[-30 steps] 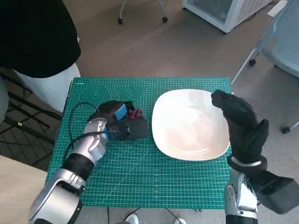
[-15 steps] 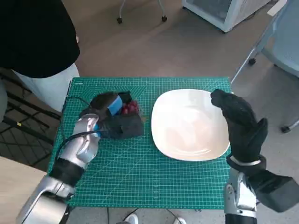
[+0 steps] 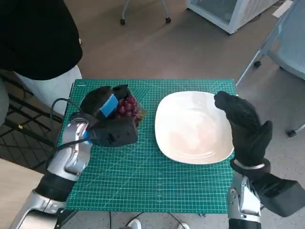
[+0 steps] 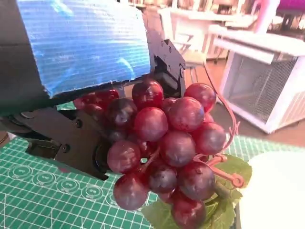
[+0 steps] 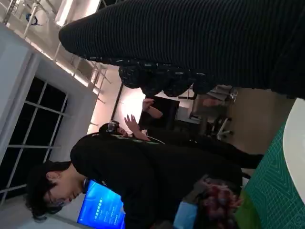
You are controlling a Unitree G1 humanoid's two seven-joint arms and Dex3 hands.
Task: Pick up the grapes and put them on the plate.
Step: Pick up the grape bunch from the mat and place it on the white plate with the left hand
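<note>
- Head view: my left robot hand (image 3: 108,120) grips the grapes (image 3: 127,107) above the green mat (image 3: 143,186), just beside the plate (image 3: 193,126) on its side away from my right arm. My right robot hand (image 3: 243,125) hovers high by the plate's opposite rim, touching neither the rim nor the plate.
- Left wrist view: the bunch hangs from my fingers (image 4: 71,138), held at its upper berries, leaf (image 4: 217,191) lowest. To do the step well: carry level toward the plate (image 4: 276,191), keep grip pressure constant, clear the rim before lowering.
- Right wrist view: the glove (image 5: 190,43) spans the top of the frame; a person (image 5: 143,176) sits beyond. The grapes (image 5: 217,198) show small, off the plate.
</note>
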